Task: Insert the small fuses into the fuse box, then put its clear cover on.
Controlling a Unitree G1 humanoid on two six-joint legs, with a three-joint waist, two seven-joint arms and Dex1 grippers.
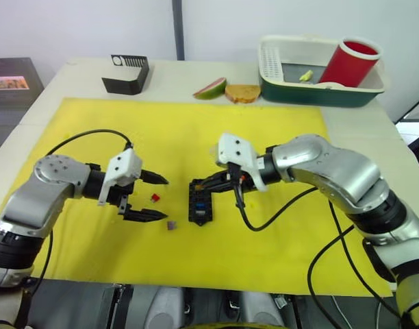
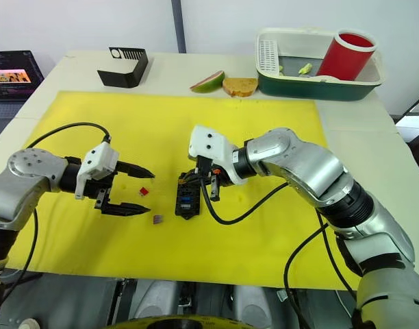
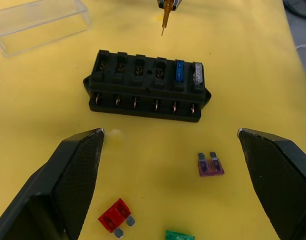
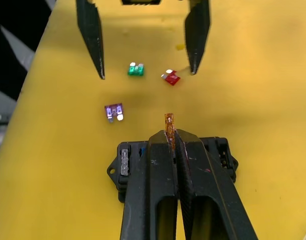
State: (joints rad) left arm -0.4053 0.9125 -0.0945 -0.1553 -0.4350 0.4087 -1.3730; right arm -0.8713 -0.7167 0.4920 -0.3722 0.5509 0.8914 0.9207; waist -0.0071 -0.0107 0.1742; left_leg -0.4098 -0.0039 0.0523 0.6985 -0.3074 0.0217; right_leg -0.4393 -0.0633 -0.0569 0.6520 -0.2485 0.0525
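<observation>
Amber fuse (image 4: 168,121) is pinched in your R gripper (image 4: 169,137), hovering over the fuse box (image 3: 147,85) mid-mat. L gripper (image 3: 170,165) gapes wide, empty, w/ red fuse (image 3: 116,217) & purple fuse (image 3: 211,165) between its fingers.

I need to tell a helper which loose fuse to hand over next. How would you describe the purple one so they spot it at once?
On the yellow mat, find the black fuse box in the middle. The purple fuse lies flat on the mat just beside the box, on the side toward the open left pincer. It is the loose fuse nearest the box; the red fuse and green fuse lie farther off.
</observation>
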